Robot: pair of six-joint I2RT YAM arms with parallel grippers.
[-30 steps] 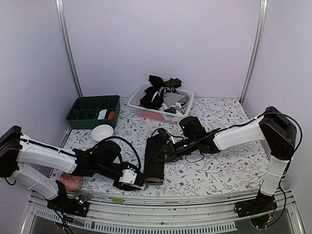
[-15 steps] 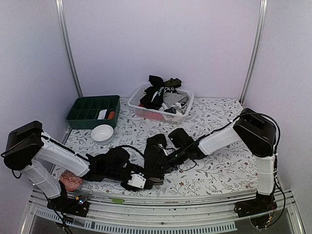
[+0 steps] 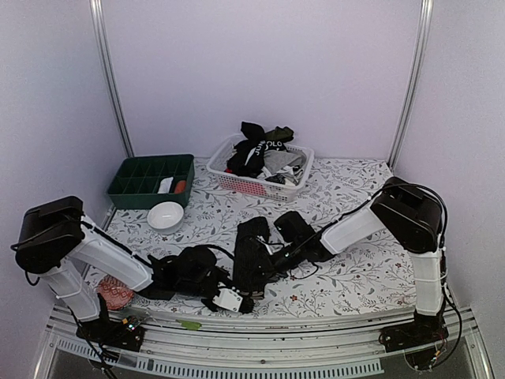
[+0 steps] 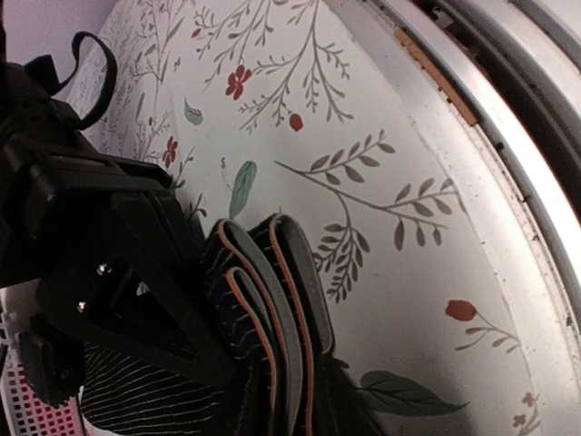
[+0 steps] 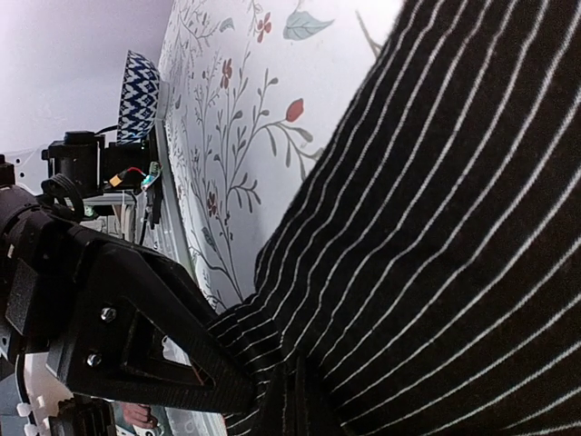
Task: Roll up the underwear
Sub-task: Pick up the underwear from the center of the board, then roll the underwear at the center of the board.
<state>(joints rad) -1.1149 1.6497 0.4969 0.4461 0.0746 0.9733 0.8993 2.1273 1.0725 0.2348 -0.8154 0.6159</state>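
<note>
On the floral table [image 3: 355, 276], underwear [image 3: 251, 254] is pinched in the closed right gripper [image 3: 271, 256]. The left gripper [image 3: 239, 295] is nearly shut; whether it is still closing cannot be told.

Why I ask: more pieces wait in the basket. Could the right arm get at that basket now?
Probably not yet: the right gripper is shut on the striped underwear mid-table. Otherwise nothing stands between it and the basket.

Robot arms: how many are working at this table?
2. The left arm reaches in low from the left edge, and the right arm reaches in from the right. Both meet at the black striped underwear near the front. None seems hidden.
</note>
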